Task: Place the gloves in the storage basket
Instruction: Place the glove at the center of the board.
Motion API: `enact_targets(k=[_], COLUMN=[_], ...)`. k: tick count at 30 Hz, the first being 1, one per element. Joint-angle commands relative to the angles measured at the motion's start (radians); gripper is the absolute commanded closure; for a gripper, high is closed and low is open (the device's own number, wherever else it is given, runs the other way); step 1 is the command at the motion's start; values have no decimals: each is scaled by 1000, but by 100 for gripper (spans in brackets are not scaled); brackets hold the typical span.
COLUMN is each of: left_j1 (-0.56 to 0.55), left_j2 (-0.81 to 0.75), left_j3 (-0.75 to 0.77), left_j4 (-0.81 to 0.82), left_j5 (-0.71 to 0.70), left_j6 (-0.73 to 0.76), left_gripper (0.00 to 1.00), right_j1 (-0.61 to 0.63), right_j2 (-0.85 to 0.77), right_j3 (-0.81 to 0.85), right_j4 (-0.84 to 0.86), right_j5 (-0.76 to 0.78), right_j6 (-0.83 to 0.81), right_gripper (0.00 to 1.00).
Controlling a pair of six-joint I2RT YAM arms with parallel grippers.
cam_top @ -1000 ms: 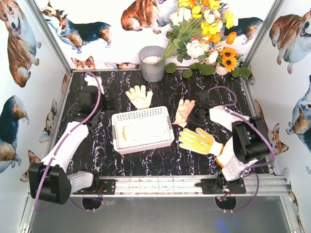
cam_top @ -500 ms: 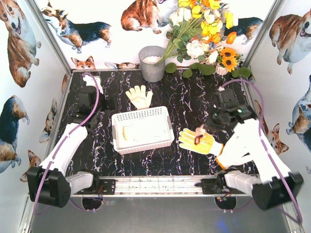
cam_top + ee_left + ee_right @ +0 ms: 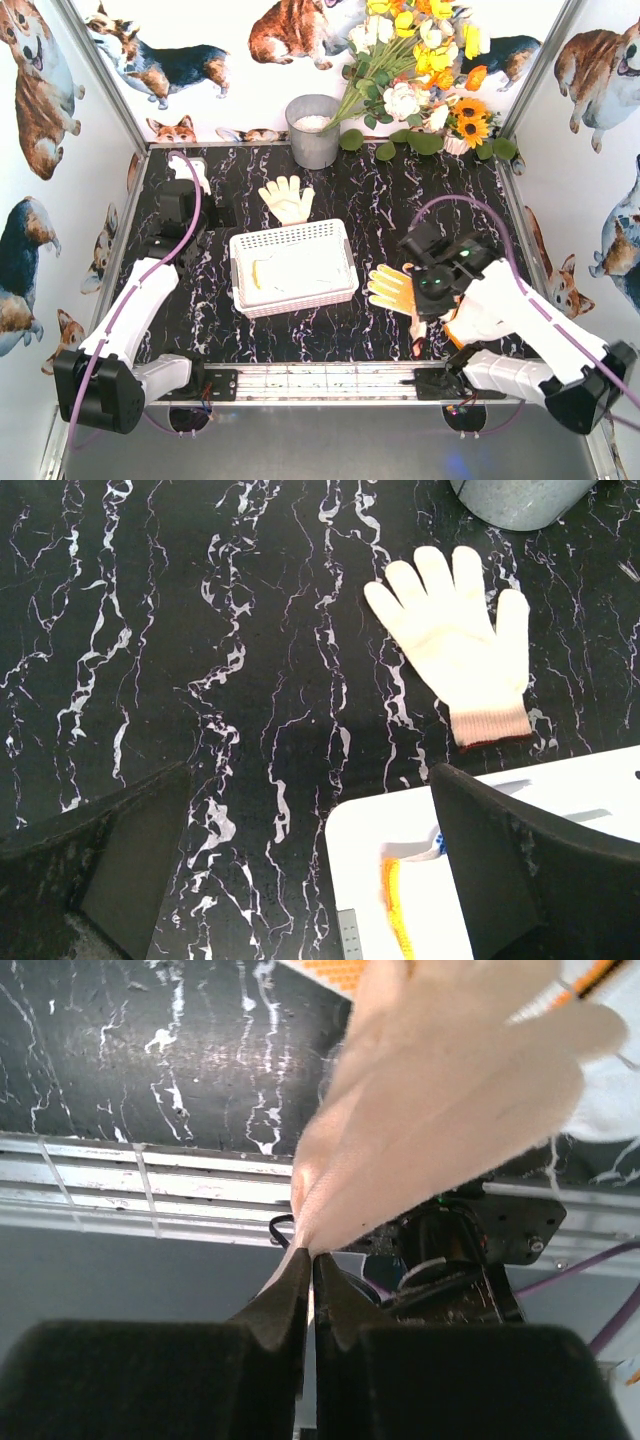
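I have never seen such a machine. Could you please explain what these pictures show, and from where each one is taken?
These are two robot arms bolted at a table's near edge: the left arm and the right arm. One picture looks down from above. The other two come from a camera on each wrist, so each shows its own claw. On the black table are a white basket with gloves inside, a grey bucket and flowers. A cream glove lies beyond the basket and a yellow glove to its right. The left claw is open and empty. The right claw is shut on a second cream glove, which hangs from it.
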Motion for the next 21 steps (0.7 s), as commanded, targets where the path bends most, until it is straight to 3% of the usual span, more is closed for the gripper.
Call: enact_targets(k=[1,9,11,15,18,21], left_j1=[13,13,13,12,13,13], left_j2=[-22,-22,-22,-24,-25,-29], left_j3=[-14,-14,-14,-12,-9,-7], left_j4=[12,10,11,10,11,10], left_j5=[-10,-21,-22,-23,-19,-15], left_j6=[-1,4,5,8,8,8], left_gripper=[0,0,0,0,0,0], right_j1=[146,408,451,512,517,507], right_j2=[42,234,275,325,295,215], right_j3=[-16,-89,-107,-67,-31,-31], right_j4=[138,504,598,644,585,507], right_j5=[39,-20,-50,-57,-14,96], right_j6=[50,96,112,126,132,177], right_gripper=[100,99,87,53,42,40])
